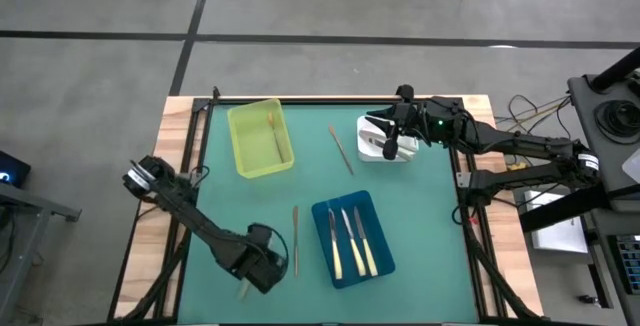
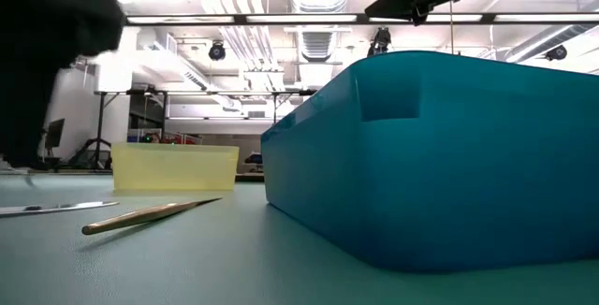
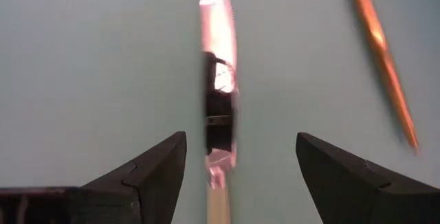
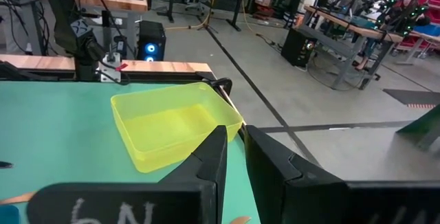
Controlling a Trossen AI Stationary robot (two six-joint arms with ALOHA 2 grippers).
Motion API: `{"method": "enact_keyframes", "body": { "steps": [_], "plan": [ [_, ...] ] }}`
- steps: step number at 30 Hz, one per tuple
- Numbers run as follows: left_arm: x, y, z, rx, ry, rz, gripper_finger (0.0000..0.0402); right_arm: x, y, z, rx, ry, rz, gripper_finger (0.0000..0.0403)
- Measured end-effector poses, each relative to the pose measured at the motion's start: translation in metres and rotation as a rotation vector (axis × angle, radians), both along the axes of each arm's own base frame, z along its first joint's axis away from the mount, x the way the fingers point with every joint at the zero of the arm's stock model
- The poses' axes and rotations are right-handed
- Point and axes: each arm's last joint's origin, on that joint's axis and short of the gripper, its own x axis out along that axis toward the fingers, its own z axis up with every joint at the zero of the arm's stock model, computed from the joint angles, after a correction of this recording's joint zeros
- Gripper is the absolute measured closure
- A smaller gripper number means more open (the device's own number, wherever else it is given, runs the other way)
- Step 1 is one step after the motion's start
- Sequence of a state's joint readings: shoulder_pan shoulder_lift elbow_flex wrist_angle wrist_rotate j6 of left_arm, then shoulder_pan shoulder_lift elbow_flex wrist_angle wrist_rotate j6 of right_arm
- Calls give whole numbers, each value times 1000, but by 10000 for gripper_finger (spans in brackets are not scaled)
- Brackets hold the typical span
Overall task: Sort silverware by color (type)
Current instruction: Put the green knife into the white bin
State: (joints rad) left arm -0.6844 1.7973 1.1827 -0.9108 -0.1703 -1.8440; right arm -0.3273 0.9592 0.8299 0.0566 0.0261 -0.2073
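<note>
From above, the left hand [image 1: 262,271] sits low over the green bench [image 1: 420,226], near its front-left corner, with a pale-handled knife [image 1: 243,290] poking out just beneath it. Just beside this hand, on the side toward the blue tray [image 1: 352,237], lies a thin copper-coloured utensil [image 1: 295,238] flat on the bench. The blue tray holds three cream-handled knives [image 1: 350,238] side by side. The right hand [image 1: 391,144] hangs over the white tray [image 1: 385,138] at the far right. Between it and the yellow tray [image 1: 259,137] lies another slim utensil [image 1: 341,150] on the bench; a thin gold piece [image 1: 272,132] rests inside the yellow tray.

At bench height, the blue tray [image 2: 440,155] fills the foreground, the yellow tray [image 2: 175,167] stands farther back, and a copper utensil [image 2: 150,215] and a silver blade [image 2: 47,209] lie on the bench in front.

The left wrist camera shows the left hand's fingers [image 3: 148,172] spread wide apart, with a silver blade [image 3: 220,80] lying between them, untouched; the copper utensil [image 3: 381,52] lies just outside one finger.

The right wrist camera shows the right hand's fingers [image 4: 216,159] drawn nearly together, nothing visible between them, the yellow tray [image 4: 172,124] beyond.
</note>
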Motion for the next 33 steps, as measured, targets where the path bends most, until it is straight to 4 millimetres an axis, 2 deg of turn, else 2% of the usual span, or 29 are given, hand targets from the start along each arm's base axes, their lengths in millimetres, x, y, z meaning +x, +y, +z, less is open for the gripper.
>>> {"method": "enact_keyframes", "body": {
  "steps": [4,9,25,33],
  "plan": [
    [-4,-20,5,22,-32,-164,145,0,0,0,11,-3,-2,360],
    [-11,-33,-2,81,-67,-161,145,0,0,0,16,-5,-2,360],
    [-17,-50,-30,109,-17,-199,145,-1,0,-4,42,25,-5,360],
    [-16,-52,-37,116,-8,-174,145,-1,0,-5,46,36,-5,360]
  ]
}}
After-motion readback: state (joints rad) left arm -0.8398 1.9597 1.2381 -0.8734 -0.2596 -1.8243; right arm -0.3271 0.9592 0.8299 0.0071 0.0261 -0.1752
